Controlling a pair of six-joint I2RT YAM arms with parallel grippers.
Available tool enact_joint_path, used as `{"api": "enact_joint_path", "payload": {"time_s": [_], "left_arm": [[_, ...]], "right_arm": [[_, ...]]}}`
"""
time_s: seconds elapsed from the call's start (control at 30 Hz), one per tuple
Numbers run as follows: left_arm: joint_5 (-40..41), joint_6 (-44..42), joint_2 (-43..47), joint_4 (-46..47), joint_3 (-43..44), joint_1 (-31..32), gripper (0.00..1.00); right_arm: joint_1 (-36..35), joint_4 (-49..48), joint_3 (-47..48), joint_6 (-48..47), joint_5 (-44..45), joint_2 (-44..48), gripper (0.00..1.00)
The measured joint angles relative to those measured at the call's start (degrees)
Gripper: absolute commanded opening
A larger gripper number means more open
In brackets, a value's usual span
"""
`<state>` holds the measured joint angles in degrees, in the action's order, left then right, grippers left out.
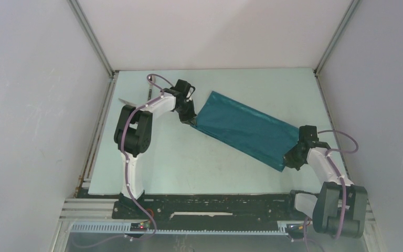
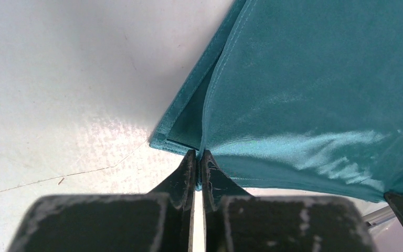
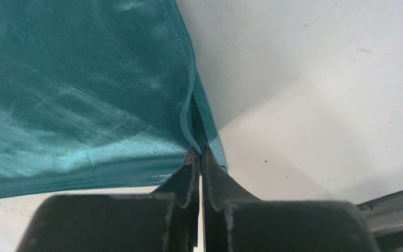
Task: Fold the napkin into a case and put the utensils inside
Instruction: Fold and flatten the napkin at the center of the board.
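Two tools pinch the teal napkin (image 1: 246,128), one at each end. The left tool (image 2: 198,157) squeezes tight on the near-left corner, and the right tool (image 3: 200,155) squeezes the near-right corner. The folded cloth stretches between them over the bench (image 1: 199,168).

Both clamped tight: left claw (image 2: 199,156) far forward, right claw (image 3: 201,150) nearer base.

Folded napkin (image 1: 246,128) slung diagonally over desk (image 1: 199,168), far centre to near right. At its near-left corner, left hand (image 1: 191,122); at near-right corner, right hand (image 1: 287,160); each clamped on edge. Far left on desk, behind left arm (image 1: 134,131), utensils (image 1: 128,100), partly hidden.
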<state>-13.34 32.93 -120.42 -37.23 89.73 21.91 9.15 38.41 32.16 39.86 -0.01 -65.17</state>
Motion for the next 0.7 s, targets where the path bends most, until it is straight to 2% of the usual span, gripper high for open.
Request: {"api": "enact_joint_path", "payload": {"time_s": [0.4, 0.7], "left_arm": [[0.3, 0.0, -0.5, -0.7, 0.3, 0.0, 0.06], [0.3, 0.0, -1.6, -1.1, 5.4, 0.0, 0.06]], "right_arm": [[-0.2, -0.4, -0.6, 0.5, 0.0, -0.2, 0.00], [-0.1, -1.5, -1.4, 0.6, -0.5, -0.6, 0.00]]}}
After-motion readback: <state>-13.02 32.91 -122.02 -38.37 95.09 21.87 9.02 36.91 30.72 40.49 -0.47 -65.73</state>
